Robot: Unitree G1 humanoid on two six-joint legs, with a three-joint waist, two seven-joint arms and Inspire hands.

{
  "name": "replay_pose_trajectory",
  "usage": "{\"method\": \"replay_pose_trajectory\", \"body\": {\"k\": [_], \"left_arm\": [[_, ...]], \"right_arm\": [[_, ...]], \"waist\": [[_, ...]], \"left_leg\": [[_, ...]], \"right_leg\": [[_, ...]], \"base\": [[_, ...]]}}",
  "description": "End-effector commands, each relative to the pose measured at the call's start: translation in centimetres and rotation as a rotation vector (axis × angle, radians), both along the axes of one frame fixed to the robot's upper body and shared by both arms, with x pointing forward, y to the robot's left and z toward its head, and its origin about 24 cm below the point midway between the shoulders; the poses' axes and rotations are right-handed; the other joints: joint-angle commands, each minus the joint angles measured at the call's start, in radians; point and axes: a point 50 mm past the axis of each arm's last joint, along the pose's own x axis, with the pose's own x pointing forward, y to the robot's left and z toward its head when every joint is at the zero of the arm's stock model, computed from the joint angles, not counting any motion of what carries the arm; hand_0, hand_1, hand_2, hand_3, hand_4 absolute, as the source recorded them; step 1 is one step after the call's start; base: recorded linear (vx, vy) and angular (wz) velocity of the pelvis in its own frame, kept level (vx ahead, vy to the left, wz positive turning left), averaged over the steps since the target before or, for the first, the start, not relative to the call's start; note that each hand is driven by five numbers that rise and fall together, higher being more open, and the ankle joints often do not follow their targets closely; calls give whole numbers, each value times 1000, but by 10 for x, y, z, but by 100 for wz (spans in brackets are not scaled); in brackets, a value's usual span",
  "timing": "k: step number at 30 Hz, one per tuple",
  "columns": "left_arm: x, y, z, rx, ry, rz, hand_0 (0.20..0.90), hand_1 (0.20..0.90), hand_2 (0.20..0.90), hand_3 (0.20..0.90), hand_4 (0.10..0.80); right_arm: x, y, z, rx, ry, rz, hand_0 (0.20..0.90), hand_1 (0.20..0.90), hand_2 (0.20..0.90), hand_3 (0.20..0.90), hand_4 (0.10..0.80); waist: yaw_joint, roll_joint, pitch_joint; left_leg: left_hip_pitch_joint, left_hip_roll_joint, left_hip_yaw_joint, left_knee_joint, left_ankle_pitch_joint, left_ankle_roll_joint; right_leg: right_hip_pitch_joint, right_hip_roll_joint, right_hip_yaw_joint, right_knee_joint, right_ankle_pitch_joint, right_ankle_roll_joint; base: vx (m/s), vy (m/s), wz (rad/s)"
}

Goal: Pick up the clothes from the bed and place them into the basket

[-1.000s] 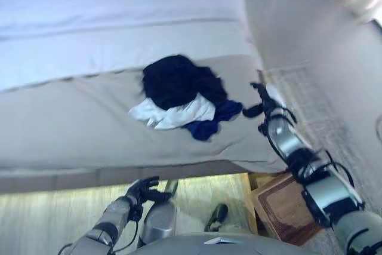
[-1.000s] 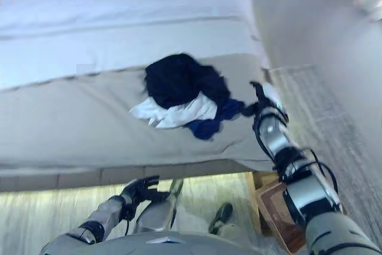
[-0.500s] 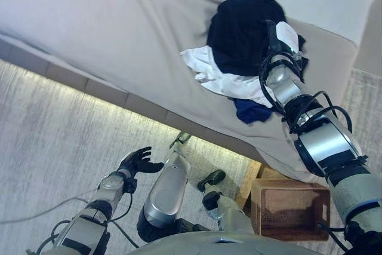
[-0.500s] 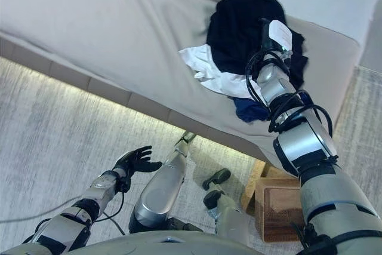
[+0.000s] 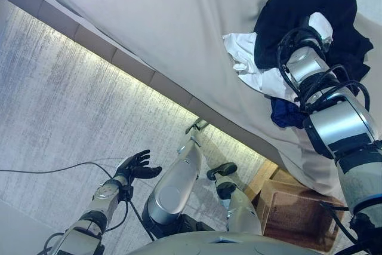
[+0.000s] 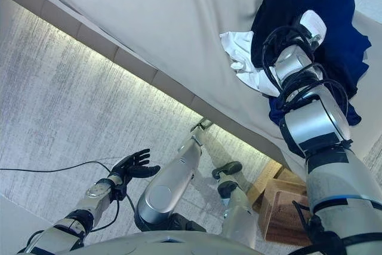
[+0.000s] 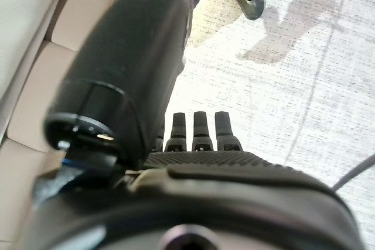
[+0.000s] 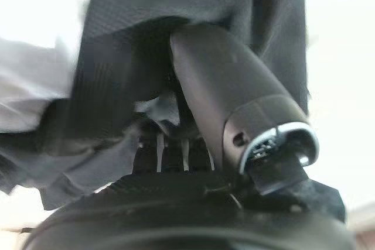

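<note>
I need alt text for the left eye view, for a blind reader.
The right hand is on a pile of dark and white clothes on the bed. The left hand hangs open above the floor; a basket stands off to the right, by the bed.

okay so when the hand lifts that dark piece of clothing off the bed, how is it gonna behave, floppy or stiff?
Probably floppy: the dark garment lies crumpled in soft folds on the bed. It may drag the white garment tangled beside it. The right hand is buried in cloth.
</note>
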Motion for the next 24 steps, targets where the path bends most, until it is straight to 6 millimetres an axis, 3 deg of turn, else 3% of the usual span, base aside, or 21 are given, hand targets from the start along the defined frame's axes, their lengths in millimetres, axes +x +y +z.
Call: {"method": "replay_pose_trajectory", "body": {"k": [1, 3, 5, 6, 12, 18, 24], "left_arm": [[-48, 32, -12, 48, 87, 83, 900, 900, 900, 900, 800], [-53, 36, -13, 66, 104, 110, 900, 900, 900, 900, 800], [-56, 38, -14, 86, 113, 110, 900, 900, 900, 900, 800], [-60, 39, -16, 94, 132, 125, 900, 900, 900, 900, 800], [-71, 34, -24, 141, 229, 73, 900, 900, 900, 900, 800], [-88, 21, -37, 168, 341, 5, 900, 900, 900, 900, 800], [-95, 8, -45, 178, 430, -60, 900, 900, 900, 900, 800]], "right_arm": [[-19, 39, 104, -132, -580, 120, 300, 300, 300, 200, 100], [-40, 51, 132, -156, -796, 174, 300, 300, 300, 200, 100], [-53, 53, 141, -168, -914, 181, 300, 300, 300, 200, 100], [-69, 53, 153, -179, -983, 200, 300, 300, 300, 200, 100], [-111, 33, 153, -251, -1092, 171, 300, 300, 300, 200, 100], [-131, 11, 145, -300, -1098, 132, 300, 300, 300, 200, 100], [-146, -10, 144, -334, -1092, 79, 300, 300, 300, 200, 100]], "waist": [[-13, -26, 11], [-48, -52, -8], [-64, -65, -29], [-96, -75, -62], [-205, -72, -199], [-300, -54, -322], [-386, -32, -408]], "left_leg": [[114, 71, 156, -81, -93, 98], [173, 82, 183, -94, -114, 99], [211, 91, 199, -116, -119, 98], [249, 97, 218, -140, -126, 98], [380, 94, 272, -206, -117, 109], [502, 100, 339, -268, -121, 105], [575, 97, 394, -306, -123, 98]], "right_leg": [[25, -1, 36, 108, 49, -16], [65, 14, 72, 68, 62, -10], [91, 29, 95, 35, 64, -10], [114, 43, 123, 9, 61, -8], [199, 92, 198, -89, 51, -22], [283, 136, 270, -180, 34, -27], [316, 156, 333, -233, 47, -41]], "base": [[-13, -26, -38], [22, -48, -66], [57, -69, -54], [104, -65, -42], [67, -50, -35], [67, -67, -37], [-10, -39, -29]]}}
